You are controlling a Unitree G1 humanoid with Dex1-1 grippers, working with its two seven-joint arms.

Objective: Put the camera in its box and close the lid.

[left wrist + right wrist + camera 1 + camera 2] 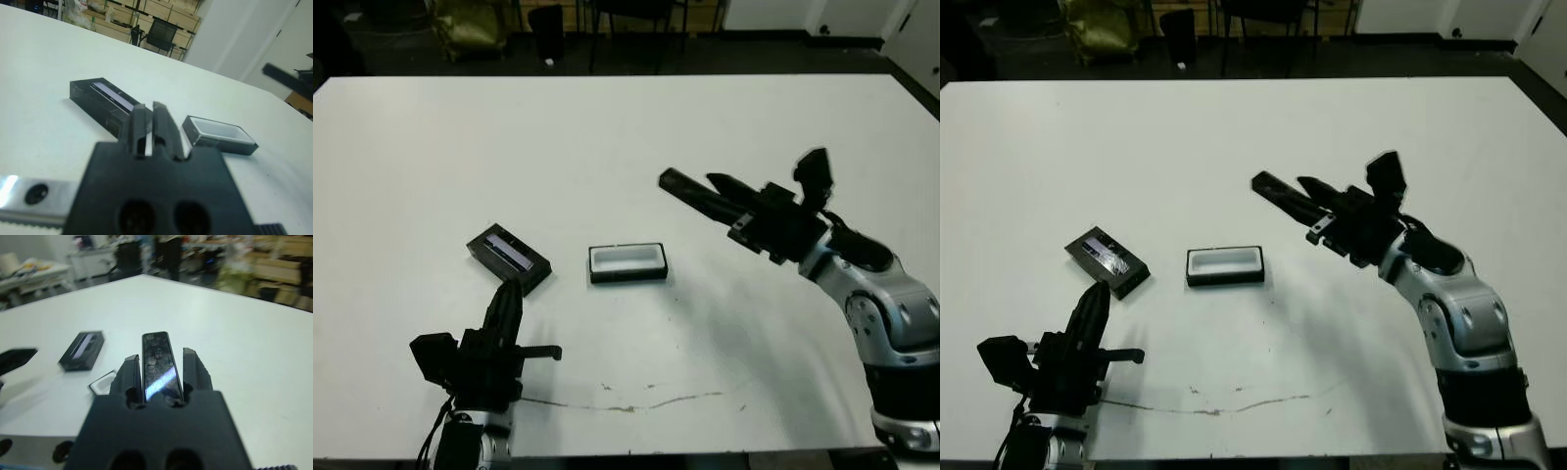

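Presently on the white desk [607,127], items as follows.

Camera [159,367]: slim black bar with a glossy face, grasped between the two fingers of the right tool [161,369]; it juts forward past the fingertips. In the head views it is raised off the desk, pointing toward the robot's left, above and to the right of the box.

Box [627,262]: shallow black tray, white lining showing, open side up, lying flat near the middle of the desk. Nothing sits in it.

Lid [509,257]: black cover with a long bluish-grey strip on top, lying flat and angled, left of the box and apart from it.

Left tool [506,302]: low at the near edge of the desk, fingers clenched together with only a thin slit between them, grasping nothing. Its fingertips point at the lid's near corner; whether they touch it cannot be told.

Right arm [881,304]: silver-grey, reaching in from the right side of the desk.

Faint brownish scuff line [646,401]: on the desk near the front edge.
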